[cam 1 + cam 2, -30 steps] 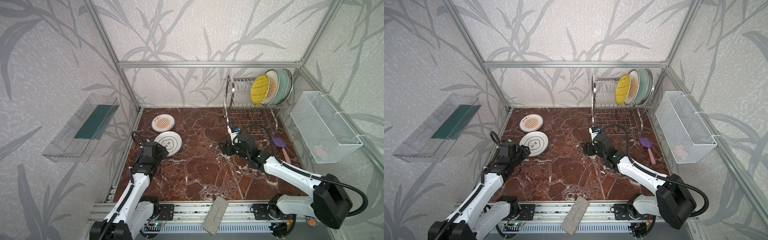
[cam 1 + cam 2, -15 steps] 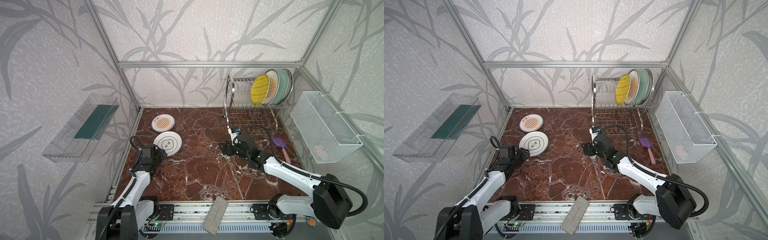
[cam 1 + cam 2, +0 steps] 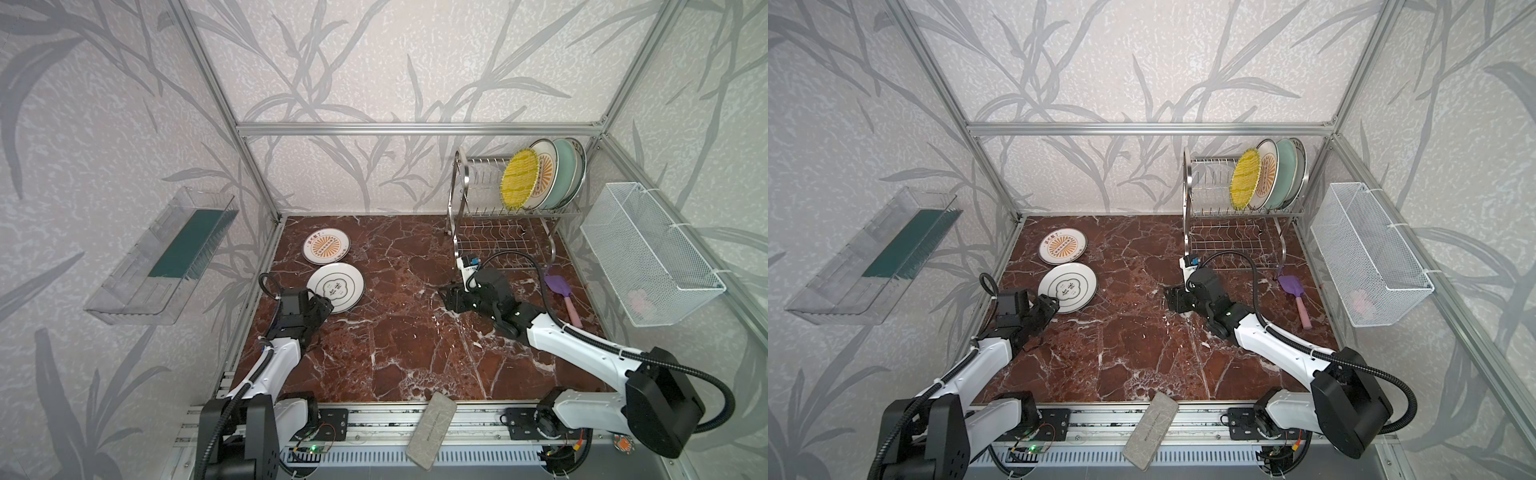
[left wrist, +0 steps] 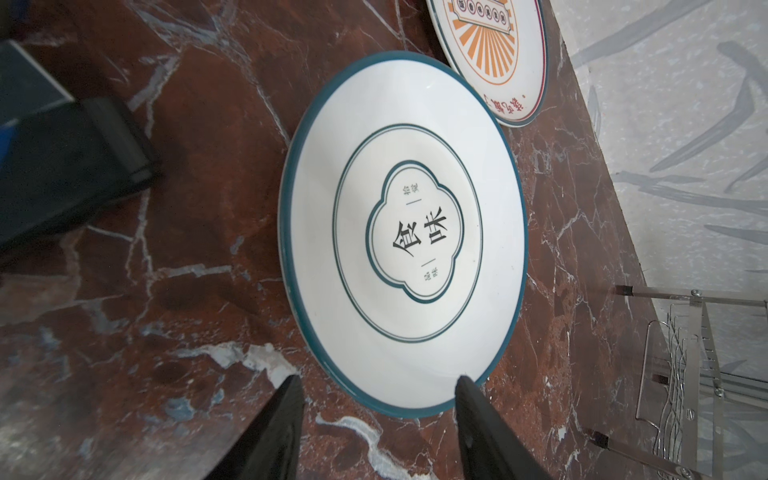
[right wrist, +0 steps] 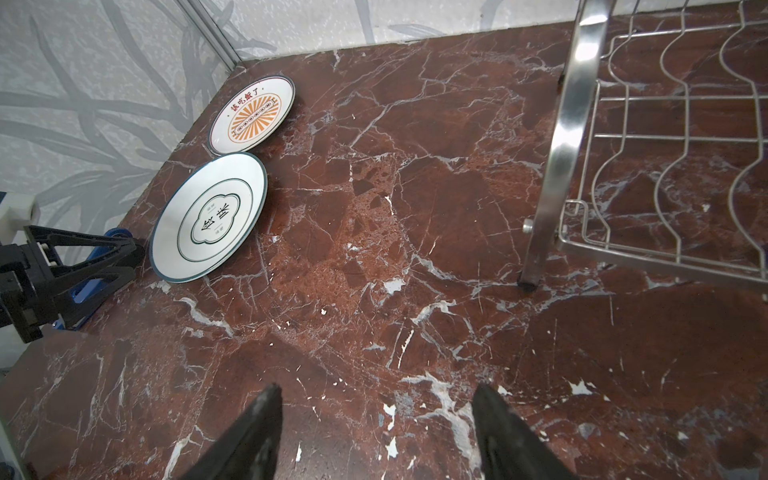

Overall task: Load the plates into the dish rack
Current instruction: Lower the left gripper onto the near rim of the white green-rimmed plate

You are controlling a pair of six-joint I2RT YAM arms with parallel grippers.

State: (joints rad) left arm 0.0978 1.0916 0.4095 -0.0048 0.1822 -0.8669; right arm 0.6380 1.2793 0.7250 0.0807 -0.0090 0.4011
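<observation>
Far left wall: clear plastic tray (image 3: 162, 257), hung off the table. The left gripper (image 4: 378, 384) sits low at the left edge of the marble tabletop (image 3: 395, 332), jaws apart, nothing gripped. The left wrist view shows one fingertip (image 4: 286, 407) over bare marble just outside the teal-rimmed white plate (image 4: 403, 232) and the other over its near rim. In both top views the gripper body hides that. This plate lies flat close to the left table edge. Behind it the orange sunburst plate (image 3: 326, 246) lies flat near the back-left corner, rims just beside each other; touching or not, cannot tell. Wide bare marble runs from there to the right gripper (image 5: 376, 390), which hangs mid-table, released, fingers spread over plain stone, well apart from both plates. Next right, at the back, is the dish rack (image 3: 457, 187). Its upper tier holds four plates on edge, bunched at the right end: small yellow plate (image 3: 519, 178), second sunburst plate (image 3: 546, 164), mint plate (image 3: 566, 166), dark-rimmed plate (image 3: 581, 151). The slot prongs left of the yellow one stand free, and the lower tier is bare wire. The right wrist view shows only the rack's leg and lower tier, not those four. Only the top views show the purple spatula (image 3: 557, 284) by the rack's front-right foot and the white mesh basket (image 3: 648, 257) on the right wall.
</observation>
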